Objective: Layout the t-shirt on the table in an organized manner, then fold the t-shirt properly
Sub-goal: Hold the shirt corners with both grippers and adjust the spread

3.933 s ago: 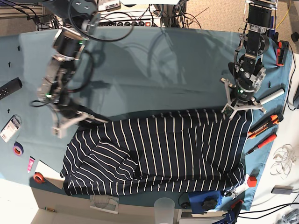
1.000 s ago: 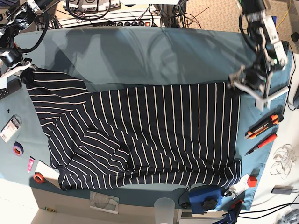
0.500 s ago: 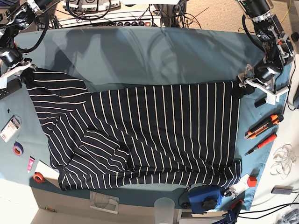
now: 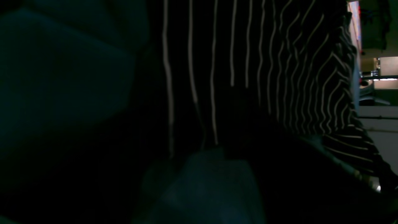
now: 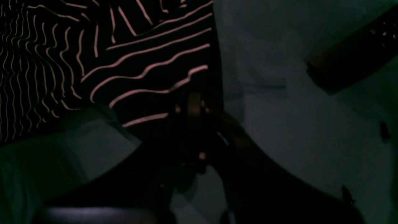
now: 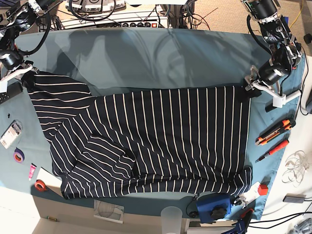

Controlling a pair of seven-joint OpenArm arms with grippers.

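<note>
Across the middle of the table (image 6: 161,53) lies the t-shirt (image 6: 161,141), dark with thin white stripes, spread mostly flat, its stripes running up and down over the body. Toward the base view's left the cloth turns diagonal and rumpled, with a folded flap near the lower left and a stretch reaching up to the far left edge.

At that upper left corner the right gripper (image 6: 24,73) has its fingers pressed together, pinching the t-shirt's edge; the right wrist view shows striped fabric meeting the dark fingers (image 5: 194,109).

At the upper right corner the left gripper (image 6: 258,87) sits at the shirt's edge, touching or just above it. Its wrist view is too dark to tell whether the fingers grip the cloth.

Beside the shirt on the right lie orange-handled tools (image 6: 274,131). A blue device (image 6: 213,206) and a clear cup (image 6: 171,217) stand near the front edge.
</note>
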